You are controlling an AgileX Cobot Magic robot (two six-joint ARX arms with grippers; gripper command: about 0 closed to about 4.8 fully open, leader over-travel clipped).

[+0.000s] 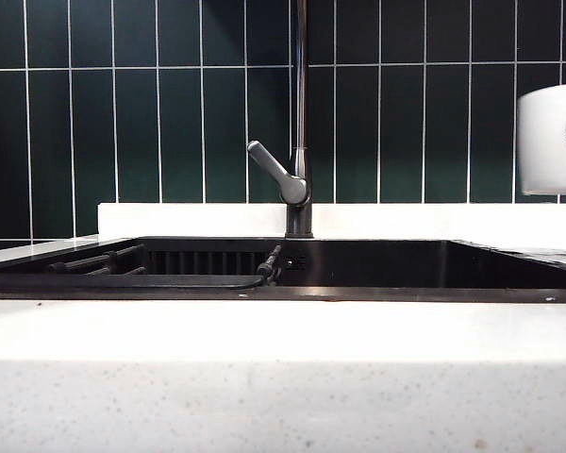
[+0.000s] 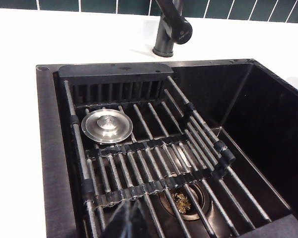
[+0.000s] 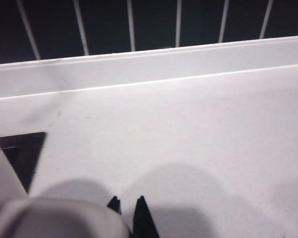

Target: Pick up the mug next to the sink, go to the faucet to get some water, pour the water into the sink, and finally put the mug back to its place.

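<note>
**Mug Up in the Air by the Sink**

The white mug (image 1: 551,139) with the green round logo hangs in the air, high above the right end of the sink (image 1: 377,264). It sits well to the right of the faucet (image 1: 300,123) and does not touch it. In the right wrist view, the right gripper (image 3: 129,210) has its two dark tips very close together, right beside the mug (image 3: 54,218). It seems to be pinching the mug's edge, but the picture is blurry. Below it is the white counter (image 3: 188,139), with a corner of the sink (image 3: 17,148) showing.

The left gripper (image 2: 129,218) is closed tight and holds nothing. It hangs over the near side of the sink (image 2: 49,163). Under it lies a dark wire rack (image 2: 154,158) inside the sink, with a shiny round plug (image 2: 107,126) resting on the rack. The faucet (image 2: 170,27) stands behind the sink.
</note>
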